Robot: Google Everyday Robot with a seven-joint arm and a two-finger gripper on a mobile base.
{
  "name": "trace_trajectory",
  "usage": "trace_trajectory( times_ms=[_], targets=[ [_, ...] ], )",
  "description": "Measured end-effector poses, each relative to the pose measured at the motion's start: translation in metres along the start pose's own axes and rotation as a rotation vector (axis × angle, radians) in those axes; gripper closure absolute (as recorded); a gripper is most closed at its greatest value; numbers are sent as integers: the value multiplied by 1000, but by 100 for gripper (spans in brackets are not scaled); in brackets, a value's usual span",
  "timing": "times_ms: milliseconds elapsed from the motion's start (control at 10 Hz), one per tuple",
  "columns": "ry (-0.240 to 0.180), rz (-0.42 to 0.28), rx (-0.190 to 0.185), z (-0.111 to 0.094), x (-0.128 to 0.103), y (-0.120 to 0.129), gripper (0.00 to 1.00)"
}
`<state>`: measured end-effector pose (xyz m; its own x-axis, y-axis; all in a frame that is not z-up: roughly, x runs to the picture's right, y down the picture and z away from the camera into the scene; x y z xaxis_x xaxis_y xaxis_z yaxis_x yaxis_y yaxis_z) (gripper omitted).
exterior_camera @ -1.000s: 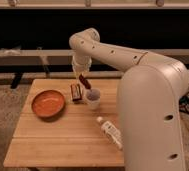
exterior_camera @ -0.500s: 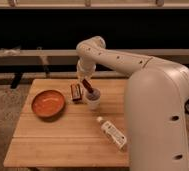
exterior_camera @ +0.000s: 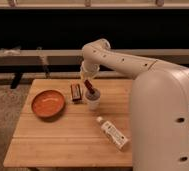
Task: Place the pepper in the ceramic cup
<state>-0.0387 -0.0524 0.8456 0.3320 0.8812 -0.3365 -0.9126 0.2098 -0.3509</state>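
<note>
The white ceramic cup (exterior_camera: 93, 99) stands near the middle of the wooden table (exterior_camera: 63, 135). The dark red pepper (exterior_camera: 89, 86) points down into the cup's mouth, its lower end at or inside the rim. My gripper (exterior_camera: 87, 79) is right above the cup, at the pepper's upper end. The white arm reaches in from the right and bends down over the cup.
A wide orange bowl (exterior_camera: 48, 103) sits left of the cup. A small dark brown block (exterior_camera: 76, 92) lies between bowl and cup. A white labelled bottle (exterior_camera: 113, 133) lies on its side in front of the cup. The robot's white body (exterior_camera: 163, 125) fills the right side.
The gripper has moved right and down with the pepper, from beside the brown block to directly over the cup; the pepper now dips into the cup's mouth.
</note>
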Motion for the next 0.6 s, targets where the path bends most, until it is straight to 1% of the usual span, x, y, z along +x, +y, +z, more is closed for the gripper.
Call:
trace_trajectory(
  times_ms=[300, 400, 600],
  targets=[
    [-9, -1, -6, -2, 8, -2, 20],
    [-18, -2, -7, -7, 10, -2, 20],
    [-43, -14, -5, -24, 10, 1, 20]
  ],
)
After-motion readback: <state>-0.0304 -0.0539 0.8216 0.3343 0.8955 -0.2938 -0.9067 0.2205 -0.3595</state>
